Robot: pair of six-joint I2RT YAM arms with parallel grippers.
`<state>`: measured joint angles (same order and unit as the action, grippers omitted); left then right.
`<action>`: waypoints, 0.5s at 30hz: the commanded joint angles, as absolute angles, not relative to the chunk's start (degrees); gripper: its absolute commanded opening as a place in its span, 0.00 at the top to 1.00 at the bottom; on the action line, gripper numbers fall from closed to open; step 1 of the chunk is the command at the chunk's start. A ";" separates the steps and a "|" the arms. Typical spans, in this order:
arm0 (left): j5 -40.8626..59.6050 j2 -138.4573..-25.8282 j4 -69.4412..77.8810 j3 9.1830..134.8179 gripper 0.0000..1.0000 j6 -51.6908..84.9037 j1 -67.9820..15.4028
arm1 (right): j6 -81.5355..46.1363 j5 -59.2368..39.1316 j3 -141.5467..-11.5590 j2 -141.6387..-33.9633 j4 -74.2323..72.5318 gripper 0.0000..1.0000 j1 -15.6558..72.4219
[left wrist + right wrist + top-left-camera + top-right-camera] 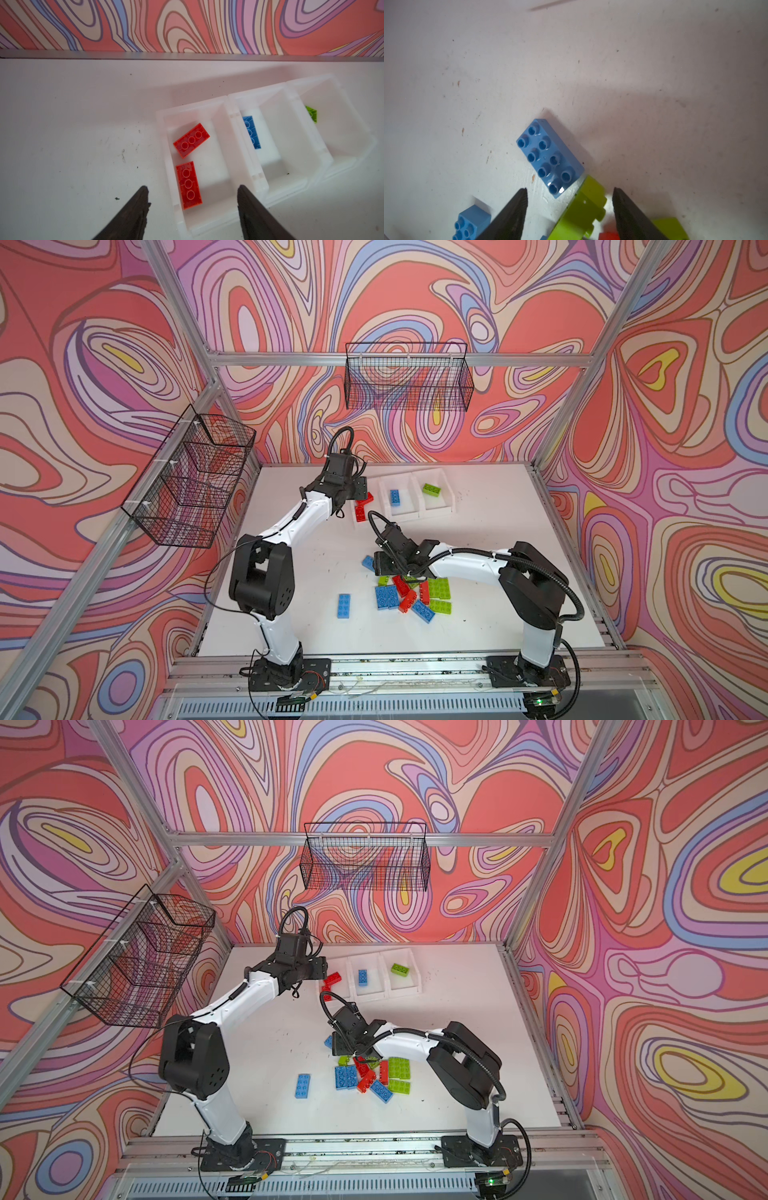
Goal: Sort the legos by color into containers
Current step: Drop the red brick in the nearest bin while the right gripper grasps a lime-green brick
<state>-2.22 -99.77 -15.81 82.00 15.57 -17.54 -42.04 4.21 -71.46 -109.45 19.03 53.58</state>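
Note:
Three joined white containers (417,494) (246,158) stand at the back of the table. The leftmost holds two red legos (191,140) (189,185), the middle one a blue lego (395,497) (251,133), the rightmost a lime green lego (432,490) (311,114). My left gripper (360,491) (192,187) hangs open and empty over the leftmost container. A pile of red, blue and green legos (411,593) (372,1077) lies mid-table. My right gripper (388,570) (570,188) stands open over the pile's far edge. A green lego on its side (583,214) sits loose between the fingers, and a blue lego (550,158) lies just ahead.
A single blue brick (343,605) lies left of the pile, another (368,562) beside the right gripper. Black wire baskets hang on the back wall (409,377) and the left wall (191,481). Metal frame rails border the white table (488,608).

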 commanded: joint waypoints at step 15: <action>-5.45 -84.57 -16.17 65.94 0.34 16.87 -16.44 | -40.53 4.57 -77.06 -115.29 28.22 0.51 55.18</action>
